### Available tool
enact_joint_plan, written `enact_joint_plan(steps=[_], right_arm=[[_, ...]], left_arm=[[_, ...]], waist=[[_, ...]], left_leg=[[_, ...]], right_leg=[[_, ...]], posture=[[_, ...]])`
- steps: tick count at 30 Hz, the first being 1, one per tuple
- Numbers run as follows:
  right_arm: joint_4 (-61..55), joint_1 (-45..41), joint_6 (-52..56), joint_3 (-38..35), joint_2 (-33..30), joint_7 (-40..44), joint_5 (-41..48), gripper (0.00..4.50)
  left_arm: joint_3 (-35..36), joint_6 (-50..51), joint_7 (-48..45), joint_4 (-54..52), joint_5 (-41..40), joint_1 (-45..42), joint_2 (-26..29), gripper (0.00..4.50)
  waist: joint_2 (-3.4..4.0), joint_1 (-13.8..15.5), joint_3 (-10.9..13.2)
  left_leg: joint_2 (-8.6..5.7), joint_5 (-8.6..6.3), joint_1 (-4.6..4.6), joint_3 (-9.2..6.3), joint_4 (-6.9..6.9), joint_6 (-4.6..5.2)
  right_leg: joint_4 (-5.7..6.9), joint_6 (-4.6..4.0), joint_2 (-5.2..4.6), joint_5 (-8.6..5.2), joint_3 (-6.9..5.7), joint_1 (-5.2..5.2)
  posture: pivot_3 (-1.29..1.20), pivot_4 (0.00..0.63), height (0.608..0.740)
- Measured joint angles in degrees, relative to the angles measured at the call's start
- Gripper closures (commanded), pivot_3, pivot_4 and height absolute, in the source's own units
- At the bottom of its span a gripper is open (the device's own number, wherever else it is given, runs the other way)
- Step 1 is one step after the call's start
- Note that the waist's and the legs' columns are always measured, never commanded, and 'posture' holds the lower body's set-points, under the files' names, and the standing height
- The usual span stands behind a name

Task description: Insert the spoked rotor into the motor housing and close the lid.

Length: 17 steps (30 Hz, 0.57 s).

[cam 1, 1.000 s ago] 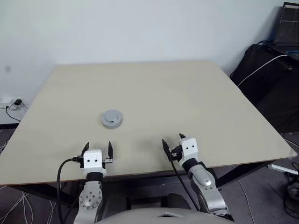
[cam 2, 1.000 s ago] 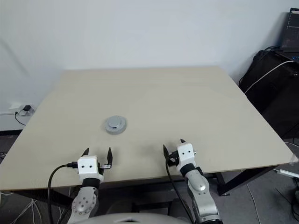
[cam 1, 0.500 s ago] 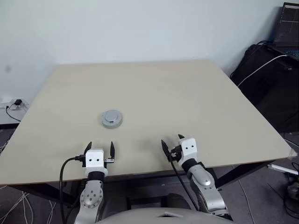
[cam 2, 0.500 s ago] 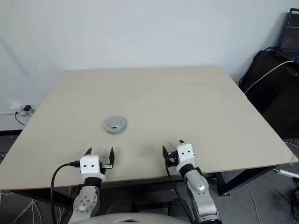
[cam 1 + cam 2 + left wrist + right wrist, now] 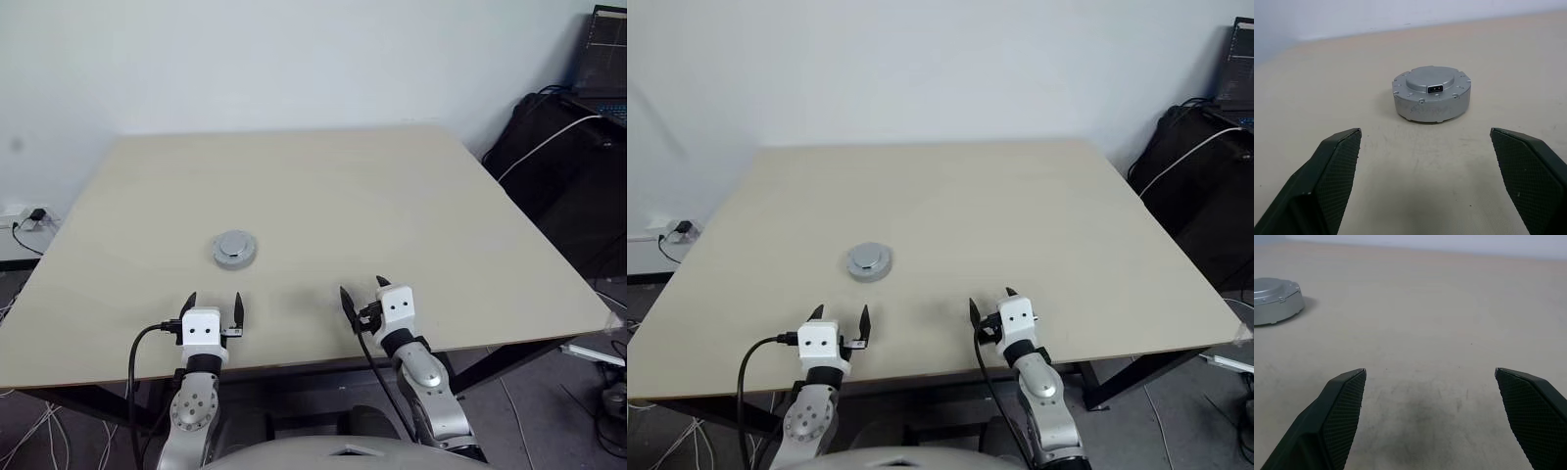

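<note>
- While both arms wait at the near edge of the pale wooden table (image 5: 392,206), a closed grey metal puck sits alone on the tabletop: the lid (image 5: 235,247) faces up, smooth with a raised middle, seated on the motor housing (image 5: 1431,108) beneath it.
- The assembled puck lies toward 9 o'clock of the table's centre, on the robot's left half, and nothing touches it.
- A small dark connector socket shows on the lid's raised middle in the left wrist view, and small screws ring the lid's rim.
- The left gripper (image 5: 212,308) hovers at about 6 o'clock from the puck, near but apart, its two black fingers spread wide and holding nothing.
- The right gripper (image 5: 361,297) hangs at roughly 4 o'clock from the puck, well apart, its fingers likewise spread wide and empty over bare wood.
- Beyond the table at 3 o'clock stand a dark bag (image 5: 549,147) and a laptop (image 5: 602,54), with a white cable (image 5: 549,137) across the bag.
- The spoked rotor cannot be made out.
</note>
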Motion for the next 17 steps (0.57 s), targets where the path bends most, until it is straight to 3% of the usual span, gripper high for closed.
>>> enact_joint_plan(steps=[17], right_arm=[[0.6, -1.0, -0.2, 0.0, 0.0, -0.1, -0.1, 0.00]], left_arm=[[0.1, 0.2, 0.0, 0.0, 0.1, -0.3, -0.2, 0.04]], waist=[[0.00, 0.0, 0.0]], left_leg=[[-0.08, 0.00, 0.00, 0.00, 0.03, 0.00]], right_leg=[[0.04, 0.00, 0.00, 0.00, 0.00, 0.00]], posture=[[0.00, 0.000, 0.740]])
